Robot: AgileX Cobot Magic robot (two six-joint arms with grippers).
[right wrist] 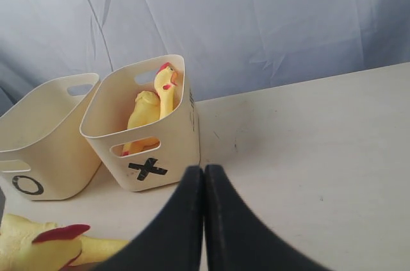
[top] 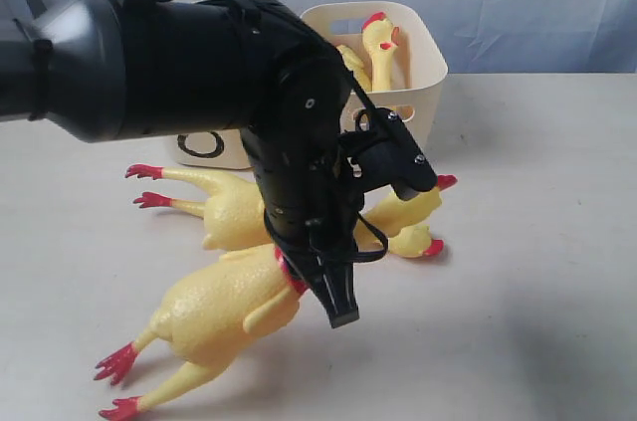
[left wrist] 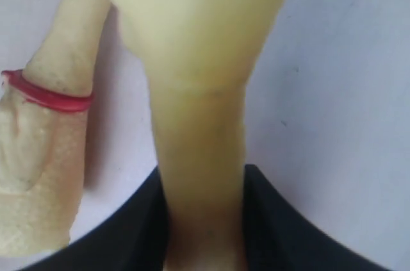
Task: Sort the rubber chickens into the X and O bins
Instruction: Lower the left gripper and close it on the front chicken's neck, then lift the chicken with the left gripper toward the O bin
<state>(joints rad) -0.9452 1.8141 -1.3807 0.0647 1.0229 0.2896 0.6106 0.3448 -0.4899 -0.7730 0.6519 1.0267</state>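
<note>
Yellow rubber, smooth and tapering: our left gripper pinches the gripped chicken at the neck between black fingers. The pebbled chicken with the red neck band lies just beside it on the table. Our right gripper has its jaws pressed together on nothing. The binned chicken stands in the rounded cream X bin, which touches the O bin.

The right tool hangs over the pale worktop with its two black fingers pressed together. Beyond it stands the X bin, holding a rubber chicken head up. The O bin stands just beside it. Another chicken lies at the frame's edge.
</note>
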